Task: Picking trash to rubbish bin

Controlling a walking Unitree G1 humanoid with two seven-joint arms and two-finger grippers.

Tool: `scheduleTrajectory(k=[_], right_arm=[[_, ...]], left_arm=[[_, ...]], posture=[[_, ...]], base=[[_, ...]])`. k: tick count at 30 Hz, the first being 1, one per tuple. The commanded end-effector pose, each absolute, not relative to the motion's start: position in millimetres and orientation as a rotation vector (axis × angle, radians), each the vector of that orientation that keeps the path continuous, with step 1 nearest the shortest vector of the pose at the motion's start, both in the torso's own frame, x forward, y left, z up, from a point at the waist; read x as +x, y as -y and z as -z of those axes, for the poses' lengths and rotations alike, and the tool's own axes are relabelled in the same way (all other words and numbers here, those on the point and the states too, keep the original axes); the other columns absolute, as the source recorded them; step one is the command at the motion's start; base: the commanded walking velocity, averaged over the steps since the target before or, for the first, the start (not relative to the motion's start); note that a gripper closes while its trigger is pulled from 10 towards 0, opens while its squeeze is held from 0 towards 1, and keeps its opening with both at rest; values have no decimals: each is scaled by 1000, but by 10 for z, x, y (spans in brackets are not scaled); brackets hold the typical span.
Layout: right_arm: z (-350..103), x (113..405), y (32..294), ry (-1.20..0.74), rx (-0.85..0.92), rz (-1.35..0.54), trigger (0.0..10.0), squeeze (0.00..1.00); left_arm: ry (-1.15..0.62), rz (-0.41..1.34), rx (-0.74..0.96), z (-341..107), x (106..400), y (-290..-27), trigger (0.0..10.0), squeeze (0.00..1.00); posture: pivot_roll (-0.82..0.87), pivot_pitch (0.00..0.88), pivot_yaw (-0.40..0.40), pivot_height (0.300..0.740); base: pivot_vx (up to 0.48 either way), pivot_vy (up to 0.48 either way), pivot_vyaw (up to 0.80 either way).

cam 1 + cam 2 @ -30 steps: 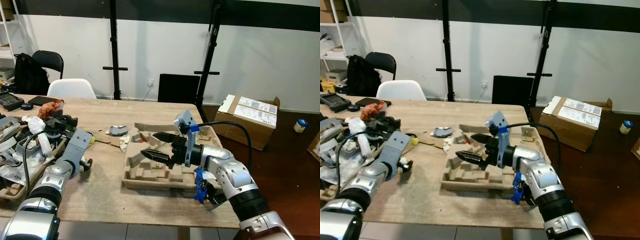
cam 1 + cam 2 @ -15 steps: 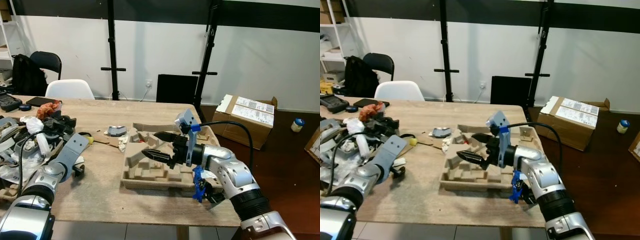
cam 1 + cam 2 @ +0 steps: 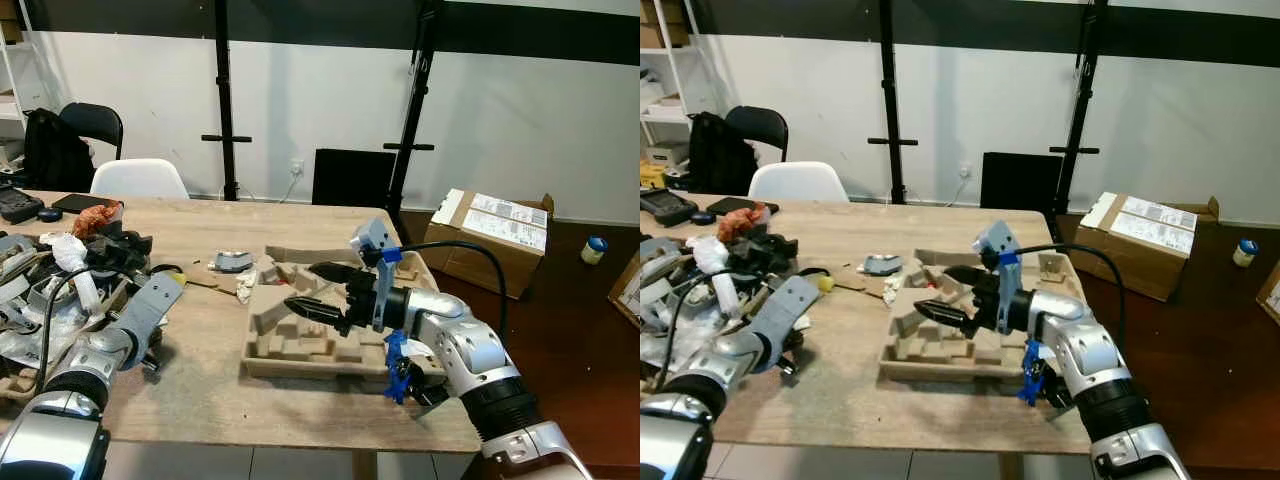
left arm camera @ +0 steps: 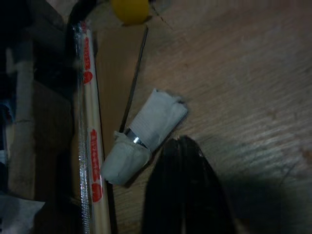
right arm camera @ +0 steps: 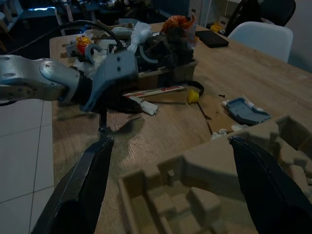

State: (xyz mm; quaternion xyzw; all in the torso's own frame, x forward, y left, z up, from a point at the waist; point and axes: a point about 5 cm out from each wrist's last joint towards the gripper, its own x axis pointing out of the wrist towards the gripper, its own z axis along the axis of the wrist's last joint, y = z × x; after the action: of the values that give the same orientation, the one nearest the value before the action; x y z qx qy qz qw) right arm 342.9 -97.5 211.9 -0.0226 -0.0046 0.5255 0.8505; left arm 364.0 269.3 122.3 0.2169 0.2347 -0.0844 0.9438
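My left gripper [image 4: 180, 142] is shut and empty, its tips well above the wooden table [image 3: 200, 390] beside a crumpled grey-white paper scrap [image 4: 144, 134]. Next to the scrap lie wrapped chopsticks [image 4: 90, 146] with red print. In the eye views the left arm [image 3: 140, 320] reaches down by the trash pile [image 3: 60, 280]. My right gripper [image 3: 318, 288] stands open over a moulded pulp tray [image 3: 300, 362], with nothing between its fingers [image 5: 87, 190]. No bin can be made out.
A blue-grey object [image 3: 232, 262] and cardboard scraps lie to the left of the tray. A white chair [image 3: 138, 178] and a black chair [image 3: 95, 125] stand at the table's far side. A cardboard box [image 3: 490, 240] and a small bottle [image 3: 593, 248] sit on the floor at right.
My left arm has moved only slightly, keeping its gripper above the table near the paper scrap. The right gripper has stayed open over the tray.
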Motion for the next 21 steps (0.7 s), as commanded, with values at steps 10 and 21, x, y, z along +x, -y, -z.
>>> scheduleTrajectory(k=[10,21], right_arm=[[-2191,3495,1029,37,-31,-1056,10000,0],[-2178,3501,1013,35,-27,-1056,10000,0]], left_arm=[[68,199,-312,-1927,3843,-2648,0,0],[207,475,-505,-2031,3778,-2550,0,0]], posture=[[93,0,-44,740],[93,0,-45,740]], base=[[0,0,0],[0,0,0]])
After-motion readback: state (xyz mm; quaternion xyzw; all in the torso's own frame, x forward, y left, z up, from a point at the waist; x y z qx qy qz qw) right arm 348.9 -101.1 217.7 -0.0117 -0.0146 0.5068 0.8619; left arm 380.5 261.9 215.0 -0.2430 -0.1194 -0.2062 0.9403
